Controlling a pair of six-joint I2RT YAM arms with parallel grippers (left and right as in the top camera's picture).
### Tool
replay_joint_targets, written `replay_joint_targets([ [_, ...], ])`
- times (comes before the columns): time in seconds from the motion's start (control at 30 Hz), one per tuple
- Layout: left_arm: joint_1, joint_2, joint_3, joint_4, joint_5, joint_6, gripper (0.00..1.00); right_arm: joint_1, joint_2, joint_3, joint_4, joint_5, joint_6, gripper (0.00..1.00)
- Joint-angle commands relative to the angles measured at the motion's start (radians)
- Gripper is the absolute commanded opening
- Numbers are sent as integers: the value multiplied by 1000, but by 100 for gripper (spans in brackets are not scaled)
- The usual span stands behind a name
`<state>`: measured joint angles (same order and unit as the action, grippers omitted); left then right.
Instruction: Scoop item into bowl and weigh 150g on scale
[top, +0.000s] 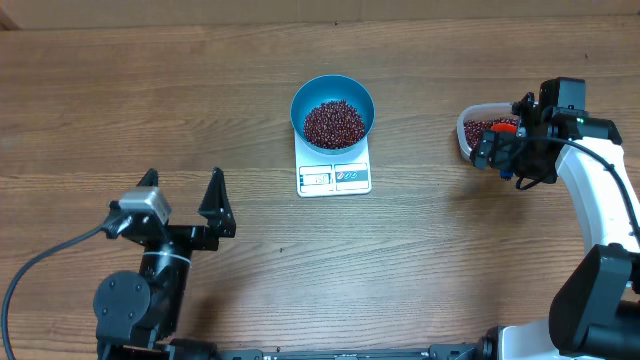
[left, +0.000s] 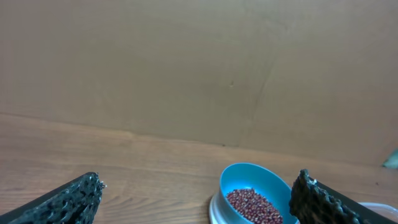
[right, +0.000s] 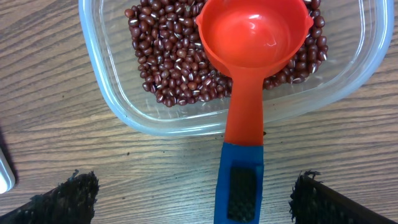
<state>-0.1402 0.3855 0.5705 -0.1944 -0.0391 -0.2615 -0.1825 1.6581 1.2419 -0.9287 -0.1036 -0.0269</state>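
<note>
The right gripper (right: 194, 190) stands wide open, its fingers clear on either side of the blue handle of an orange-red scoop (right: 249, 37). The scoop's empty cup lies on small, glossy maroon beans (right: 168, 62) in a clear plastic tub (right: 102, 93). The left gripper (top: 182, 192) is open too, holding nothing, over the wooden table (top: 120, 90). More of these beans heap in the blue bowl (top: 305, 100), which sits on the white scale (top: 334, 178). Its display and label are too small to read.

Matt, grained wooden table (top: 150, 100). At three o'clock, a clear glossy plastic tub (right: 109, 74) holds smooth, faintly shiny beans (right: 168, 62) and a glossy plastic scoop (right: 255, 31).
</note>
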Motion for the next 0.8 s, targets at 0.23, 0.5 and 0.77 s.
replay_joint_targets([
  [0.23, 70, -177, -186, 84, 134, 15, 100, -3, 5, 27, 4, 5, -8, 100],
  [0.5, 79, -326, -352, 298, 133, 15, 100, -3, 5, 27, 4, 5, -8, 100],
  [0.77, 99, -382, -482, 500, 141, 14, 99, -3, 5, 27, 4, 5, -8, 100],
])
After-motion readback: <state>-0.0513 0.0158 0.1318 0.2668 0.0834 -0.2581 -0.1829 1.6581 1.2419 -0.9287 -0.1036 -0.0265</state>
